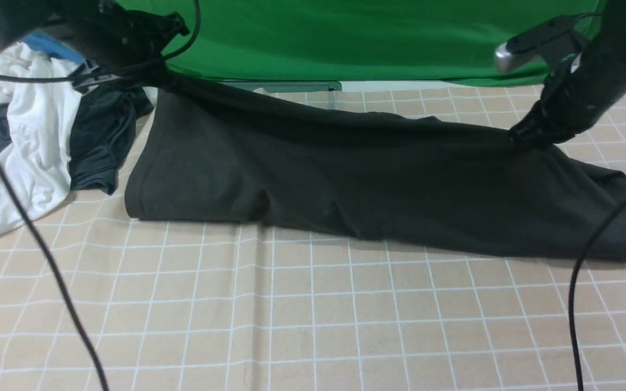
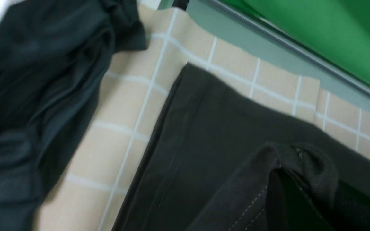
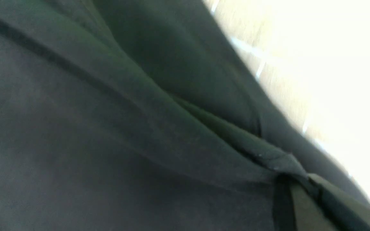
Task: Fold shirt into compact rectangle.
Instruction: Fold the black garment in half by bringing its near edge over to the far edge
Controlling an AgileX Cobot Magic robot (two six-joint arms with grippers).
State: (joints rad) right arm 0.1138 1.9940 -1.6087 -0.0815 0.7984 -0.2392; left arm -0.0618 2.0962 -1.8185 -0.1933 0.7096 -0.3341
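Spread across bench (image 1: pixel 335 326), between both pincers; just right of clothes pile (image 1: pixel 36 136); before backdrop curtain (image 1: pixel 373 38).

Shirt (image 1: pixel 400 174): matt dk cloth, mostly smooth, soft creases mid-frame.
Backdrop (image 1: pixel 345 43): grn cloth look, slight sheen, top of frame.
Table cover (image 1: pixel 345 315): matt, printed grid, wrinkled lower L.
White garment (image 1: pixel 36 146): matt cloth, crumpled, upper L.

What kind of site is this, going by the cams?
Probably a robot test or data-collection station rather than a home: a green backdrop hangs behind a grid-patterned cloth, a robot arm works from each side, and clothes are piled at the left.
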